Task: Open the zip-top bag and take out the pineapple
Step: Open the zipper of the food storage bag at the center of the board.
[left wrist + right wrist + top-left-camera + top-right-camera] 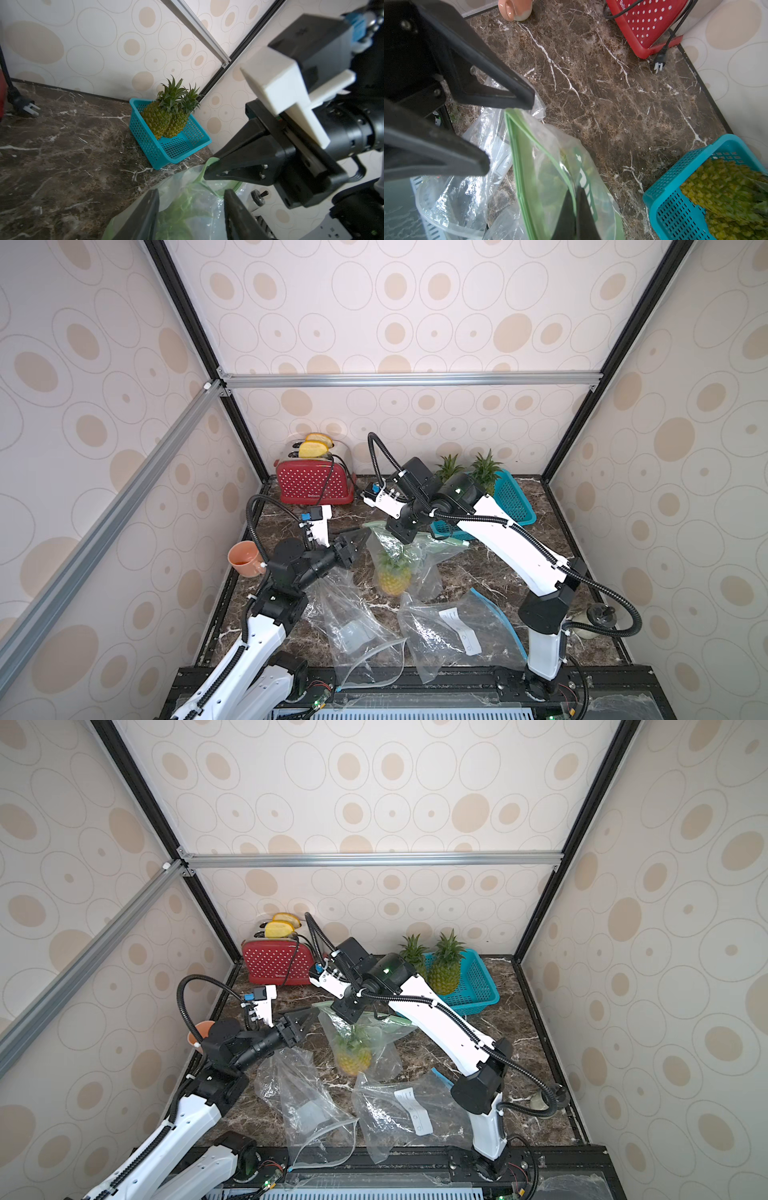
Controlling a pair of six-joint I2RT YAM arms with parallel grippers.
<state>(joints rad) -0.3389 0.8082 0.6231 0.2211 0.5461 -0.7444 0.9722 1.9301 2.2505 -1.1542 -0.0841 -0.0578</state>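
Presently right end effector (575, 189) tight on zip-top bag (546, 170) rim; left end effector (191, 194) agape alongside

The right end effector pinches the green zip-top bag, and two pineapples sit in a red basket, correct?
No. The basket is teal, not red, as the left wrist view shows. The right end effector does pinch the green zip-top bag, and two pineapples sit in that basket.
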